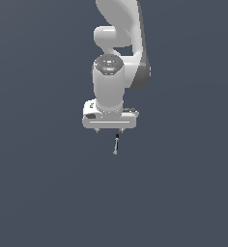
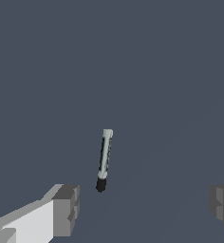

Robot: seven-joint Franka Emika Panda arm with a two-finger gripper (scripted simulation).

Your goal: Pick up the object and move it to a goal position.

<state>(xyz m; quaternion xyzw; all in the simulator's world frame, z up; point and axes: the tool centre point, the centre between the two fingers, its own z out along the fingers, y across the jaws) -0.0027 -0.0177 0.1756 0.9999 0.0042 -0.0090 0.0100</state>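
A: Start with the exterior view. What do you see?

B: A white Panda arm [image 1: 121,43] comes down from the top of the picture, and its gripper [image 1: 109,130] faces a plain slate-grey worktop [image 1: 38,193]. Just below the gripper's body lies the thin stick [image 1: 116,144], tiny beside the hand.

A: Which way does the stick run?

B: Its long axis runs almost straight up and down the picture, leaning a little. The dark end is nearest the gripper; the pale end points away, toward the picture's lower edge.

A: Can you judge the fingers there?

B: Not well. Only small nubs show under the hand, so that view alone doesn't settle it.

A: And the wrist view?

B: There the stick [image 2: 104,160] sits near the middle, again lengthwise with a slight tilt: black tip at one end, pale grey shaft ending in a small lighter knob at the other. One finger [image 2: 65,210] shows with its grey pad and white body, the other finger [image 2: 222,204] at the far edge. They stand wide apart, and the stick lies between them, closer to the first, touching neither.

A: Any container, label or writing?

B: No readable marks on the arm or the stick that I can make out.
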